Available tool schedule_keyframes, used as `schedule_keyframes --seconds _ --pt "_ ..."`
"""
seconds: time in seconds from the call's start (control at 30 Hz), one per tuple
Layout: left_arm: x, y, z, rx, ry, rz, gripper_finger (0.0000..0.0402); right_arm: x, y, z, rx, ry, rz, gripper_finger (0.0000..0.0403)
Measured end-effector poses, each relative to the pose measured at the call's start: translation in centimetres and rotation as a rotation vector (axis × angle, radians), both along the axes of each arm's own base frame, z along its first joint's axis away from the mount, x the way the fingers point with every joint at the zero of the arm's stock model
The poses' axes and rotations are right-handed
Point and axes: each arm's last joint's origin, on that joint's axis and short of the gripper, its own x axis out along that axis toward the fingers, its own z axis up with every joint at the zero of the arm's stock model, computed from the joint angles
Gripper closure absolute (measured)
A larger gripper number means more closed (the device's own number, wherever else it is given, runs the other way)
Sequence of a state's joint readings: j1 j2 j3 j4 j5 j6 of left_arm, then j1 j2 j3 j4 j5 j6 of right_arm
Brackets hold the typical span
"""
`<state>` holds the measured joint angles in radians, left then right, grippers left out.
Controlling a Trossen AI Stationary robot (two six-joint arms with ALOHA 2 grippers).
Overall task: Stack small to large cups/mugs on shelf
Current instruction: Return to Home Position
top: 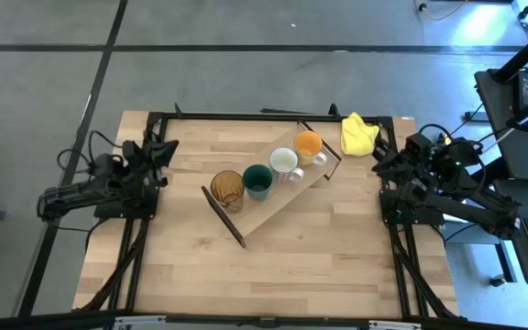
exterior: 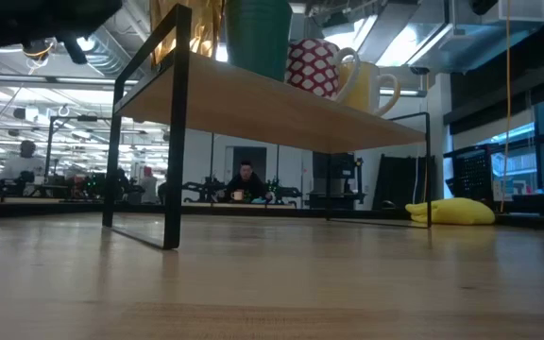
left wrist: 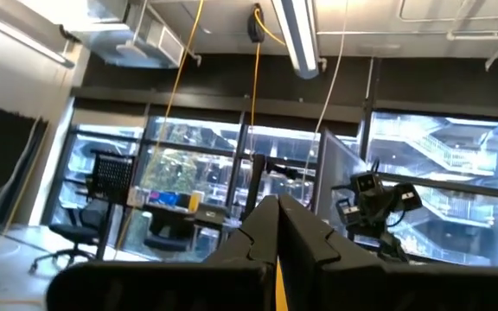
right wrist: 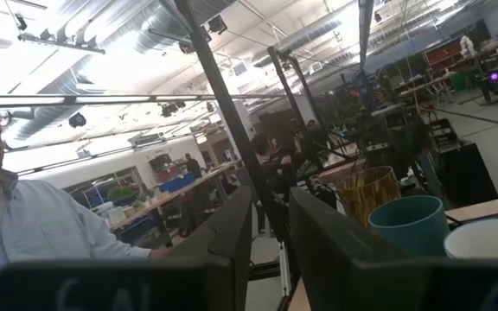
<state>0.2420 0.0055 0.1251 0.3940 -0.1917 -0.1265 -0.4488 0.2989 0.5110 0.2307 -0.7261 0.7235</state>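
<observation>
The light-wood shelf (top: 273, 203) stands slantwise on its dark end panels in the middle of the table. On its top stand, in one row from near left to far right, the amber ribbed glass (top: 227, 188), the dark teal cup (top: 258, 181), the white mug (top: 285, 164) and the orange mug (top: 309, 145). In the low view they stand upright on the board (exterior: 281, 104). My left gripper (top: 163, 147) is at the table's left edge, shut and empty. My right gripper (top: 380, 163) is at the right edge, its fingers (right wrist: 232, 233) a little apart, empty.
A yellow cloth (top: 358, 134) lies at the table's far right corner, near my right gripper. Bare wood table (top: 319, 257) spreads in front of the shelf. A person's shoulder (right wrist: 33, 233) shows beyond the table in the right wrist view.
</observation>
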Motion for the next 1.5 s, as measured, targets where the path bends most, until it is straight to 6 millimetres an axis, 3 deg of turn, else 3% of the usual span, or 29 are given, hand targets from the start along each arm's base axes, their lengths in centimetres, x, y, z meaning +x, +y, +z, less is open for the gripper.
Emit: schedule_keyframes --seconds 0.23,0.33,0.53,0.77,1.07,1.23,1.37,1.43,1.5 --pt "0.9 0.2 -2.9 -0.046 -0.01 -0.026 0.0401 0.1 -0.1 -0.3 -0.002 0.026 -0.007 0.032" --pt "1.0 0.2 -3.1 -0.043 0.015 -0.024 0.0401 0.1 -0.1 -0.3 -0.001 0.029 -0.008 0.032" --pt "1.5 0.6 -4.6 -0.116 0.161 0.035 0.0401 0.3 -0.2 -0.7 -0.01 0.056 -0.048 0.032" --pt "1.9 0.8 -7.0 -0.311 0.341 0.038 0.0401 0.9 -0.7 -3.7 0.033 0.334 -0.129 0.032" --pt "1.9 0.7 -7.0 -0.226 0.39 0.061 0.0401 1.4 -0.9 -7.0 0.042 0.49 -0.122 0.032" --pt "2.0 0.6 -7.1 -0.235 0.39 0.019 0.0401 2.5 -1.2 -8.4 0.02 0.206 -0.017 0.032" --pt "2.0 0.7 -7.1 -0.255 0.379 0.025 0.0401 1.9 -1.0 -9.8 -0.011 -0.088 -0.011 0.032" --pt "2.0 0.7 -7.1 -0.264 0.374 0.023 0.0401 1.5 -0.8 -10.8 0.008 -0.15 0.005 0.032" --pt "2.0 0.7 -7.1 -0.264 0.374 0.023 0.0401 1.7 -0.9 -11.1 0.042 -0.097 0.025 0.032"
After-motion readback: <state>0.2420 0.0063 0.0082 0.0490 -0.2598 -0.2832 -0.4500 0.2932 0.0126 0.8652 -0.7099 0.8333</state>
